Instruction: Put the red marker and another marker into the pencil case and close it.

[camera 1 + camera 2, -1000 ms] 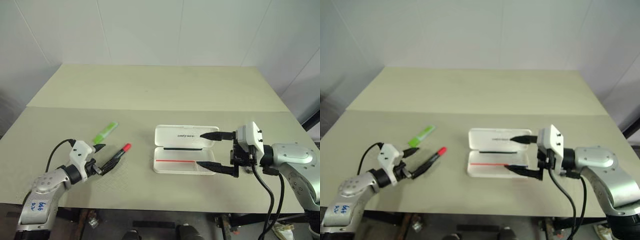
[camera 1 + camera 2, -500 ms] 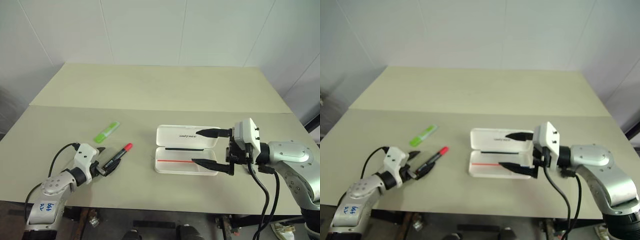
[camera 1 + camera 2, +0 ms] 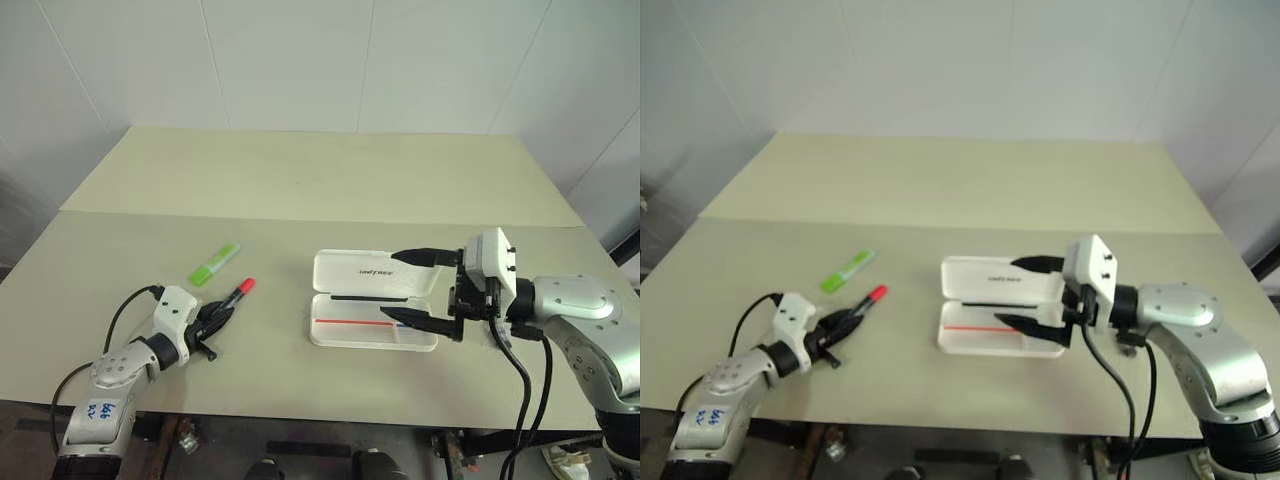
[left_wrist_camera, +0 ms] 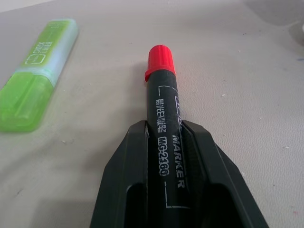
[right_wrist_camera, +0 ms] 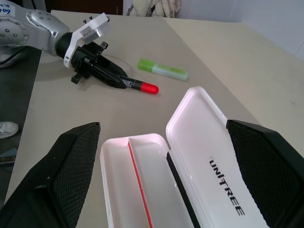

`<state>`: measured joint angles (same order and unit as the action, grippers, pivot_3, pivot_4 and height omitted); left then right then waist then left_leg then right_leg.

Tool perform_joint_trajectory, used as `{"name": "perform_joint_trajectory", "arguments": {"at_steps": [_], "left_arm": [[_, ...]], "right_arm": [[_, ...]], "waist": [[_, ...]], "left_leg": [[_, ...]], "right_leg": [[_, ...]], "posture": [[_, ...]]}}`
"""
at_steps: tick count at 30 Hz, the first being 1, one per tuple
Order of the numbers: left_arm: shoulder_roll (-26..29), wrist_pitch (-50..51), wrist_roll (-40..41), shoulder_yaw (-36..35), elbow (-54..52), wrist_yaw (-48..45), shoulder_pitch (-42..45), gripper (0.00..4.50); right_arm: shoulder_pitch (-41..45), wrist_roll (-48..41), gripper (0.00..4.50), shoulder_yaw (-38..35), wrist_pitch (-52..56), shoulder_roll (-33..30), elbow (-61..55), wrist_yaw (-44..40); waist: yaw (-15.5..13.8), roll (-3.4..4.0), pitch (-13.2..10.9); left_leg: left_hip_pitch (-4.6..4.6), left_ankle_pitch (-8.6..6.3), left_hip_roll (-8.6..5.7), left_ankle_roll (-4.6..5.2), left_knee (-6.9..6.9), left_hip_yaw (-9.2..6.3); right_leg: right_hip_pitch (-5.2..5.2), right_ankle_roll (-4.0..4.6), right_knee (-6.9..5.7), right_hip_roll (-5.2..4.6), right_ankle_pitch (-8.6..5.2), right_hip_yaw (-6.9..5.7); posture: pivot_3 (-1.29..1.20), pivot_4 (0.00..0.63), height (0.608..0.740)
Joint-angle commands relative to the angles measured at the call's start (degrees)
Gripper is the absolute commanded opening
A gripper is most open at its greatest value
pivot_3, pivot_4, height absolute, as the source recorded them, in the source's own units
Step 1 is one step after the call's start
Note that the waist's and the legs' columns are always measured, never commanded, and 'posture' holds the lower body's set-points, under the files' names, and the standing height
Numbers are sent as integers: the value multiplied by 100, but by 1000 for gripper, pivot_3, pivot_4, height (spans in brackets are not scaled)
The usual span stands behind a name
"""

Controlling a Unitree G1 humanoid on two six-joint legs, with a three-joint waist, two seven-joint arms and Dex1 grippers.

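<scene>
The left gripper (image 3: 213, 322) lies low on the surface (image 3: 300, 180), its fingers (image 4: 124, 175) closed on either side of the red marker (image 4: 162, 137), gripping the black barrel around its middle. The red cap projects ahead of the fingertips and appears to rest on or just above the surface; this hold leaves only a short stretch of the barrel free ahead of the fingers. Just beside the cap, off to one side of the fingers and apart from them, lies the green highlighter (image 3: 213, 264), untouched. Further on, the right gripper (image 3: 405, 286) hovers with fingers (image 3: 418, 321) spread wide, holding nothing, over the open case (image 3: 372, 312). One finger sits above the lid, the other above the tray, likely placed to steady or shut the case. The tray is empty.
</scene>
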<state>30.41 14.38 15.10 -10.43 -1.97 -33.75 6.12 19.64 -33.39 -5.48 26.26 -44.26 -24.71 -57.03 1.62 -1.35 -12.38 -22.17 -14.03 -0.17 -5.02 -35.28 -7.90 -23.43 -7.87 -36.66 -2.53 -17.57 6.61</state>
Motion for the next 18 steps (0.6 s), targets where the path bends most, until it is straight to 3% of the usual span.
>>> {"name": "perform_joint_trajectory", "arguments": {"at_steps": [1,10,18], "left_arm": [[-6,-137,-19,-2,137,-42,87,659],[202,-321,735,-179,-68,-1166,271,659],[936,-613,882,-75,111,-2390,728,659]], "right_arm": [[-34,-72,4500,-252,-105,-67,-242,52],[-23,137,4500,-178,-457,-61,103,-50],[-202,270,4500,-114,-733,53,171,17]], "waist": [[0,0,0],[16,0,0],[9,0,0]], "left_leg": [[0,1,0,1,0,1],[-3,13,2,11,3,14],[-6,13,6,12,14,16]], "right_leg": [[0,0,0,0,0,0],[6,0,27,-1,9,4],[2,1,40,0,9,2]], "posture": [[0,150,740],[0,150,740],[0,150,740]]}}
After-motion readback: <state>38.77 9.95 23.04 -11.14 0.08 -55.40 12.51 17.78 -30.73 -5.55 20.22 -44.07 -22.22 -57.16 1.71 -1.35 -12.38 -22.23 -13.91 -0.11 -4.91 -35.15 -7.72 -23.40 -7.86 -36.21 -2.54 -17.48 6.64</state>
